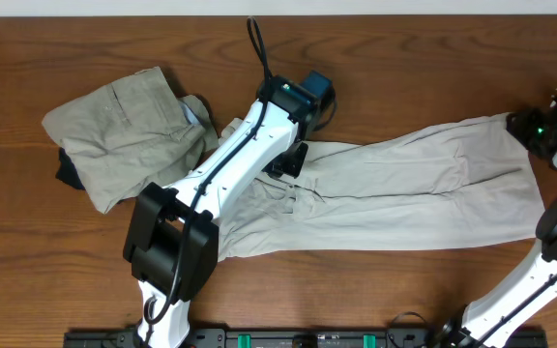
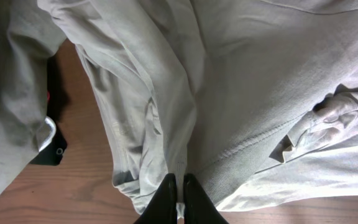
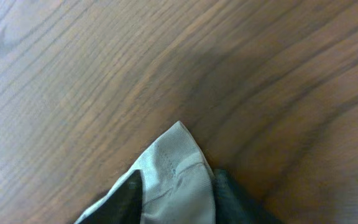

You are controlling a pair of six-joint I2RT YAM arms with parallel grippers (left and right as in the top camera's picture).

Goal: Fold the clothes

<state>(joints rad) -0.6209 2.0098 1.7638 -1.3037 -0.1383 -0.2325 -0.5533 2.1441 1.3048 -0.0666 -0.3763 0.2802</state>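
A long pale cream garment lies stretched across the middle and right of the table. My left gripper is shut on a fold at its left part; the left wrist view shows the black fingers pinching the cream cloth. My right gripper is closing on the garment's far right corner, and the right wrist view shows that hemmed corner between the fingers. A folded khaki-tan garment lies at the back left.
A dark item sticks out from under the khaki garment's left side, and it also shows in the left wrist view. Bare wood table lies behind the cream garment. A black rail runs along the front edge.
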